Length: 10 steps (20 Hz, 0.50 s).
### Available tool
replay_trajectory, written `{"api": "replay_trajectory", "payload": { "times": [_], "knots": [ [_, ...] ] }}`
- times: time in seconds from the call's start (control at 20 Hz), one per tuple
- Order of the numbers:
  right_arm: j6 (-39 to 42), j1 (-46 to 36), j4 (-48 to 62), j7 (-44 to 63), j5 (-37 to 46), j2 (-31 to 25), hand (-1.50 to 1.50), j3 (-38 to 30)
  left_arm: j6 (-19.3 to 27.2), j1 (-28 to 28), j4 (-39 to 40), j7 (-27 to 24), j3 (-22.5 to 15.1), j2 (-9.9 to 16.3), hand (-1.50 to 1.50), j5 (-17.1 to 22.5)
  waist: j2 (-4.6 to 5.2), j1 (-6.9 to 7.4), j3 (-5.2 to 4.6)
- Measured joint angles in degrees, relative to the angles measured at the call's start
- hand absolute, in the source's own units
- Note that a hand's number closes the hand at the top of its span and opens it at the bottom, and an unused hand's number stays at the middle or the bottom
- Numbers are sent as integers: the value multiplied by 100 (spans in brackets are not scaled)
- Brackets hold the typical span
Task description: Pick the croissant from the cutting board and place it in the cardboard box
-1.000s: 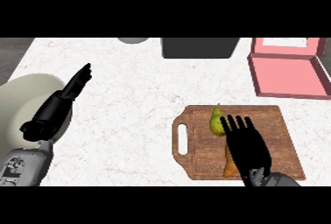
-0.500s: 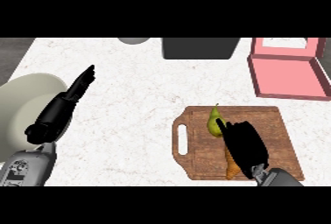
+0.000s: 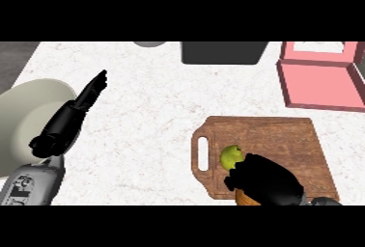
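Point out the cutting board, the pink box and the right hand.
cutting board (image 3: pixel 285 140): head view, bare wood near its far edge.
pink box (image 3: pixel 317 87): head view, floor of the open tray.
right hand (image 3: pixel 267 181): head view, back of the hand, fingers curled over the board's near edge.

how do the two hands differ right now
The left hand has straight fingers pointing up the counter, holding nothing; the right hand is curled down over the croissant, of which only an orange bit shows. The left hand lies beside the plate; the right hand is over the cutting board, next to the pear. Both are black.
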Motion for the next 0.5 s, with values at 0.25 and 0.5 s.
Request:
{"api": "replay_trajectory", "payload": {
  "times": [0.25,0.5],
  "knots": [
    [-798,227,-231,-1853,-852,-735,150,-624,-11,48,22,-25,106,51,0,21,-9,-92,9],
    [-1236,492,-508,-3171,-1807,-1437,150,-1696,-87,177,-110,6,164,114,0,48,-31,-143,5]
  ]
}}
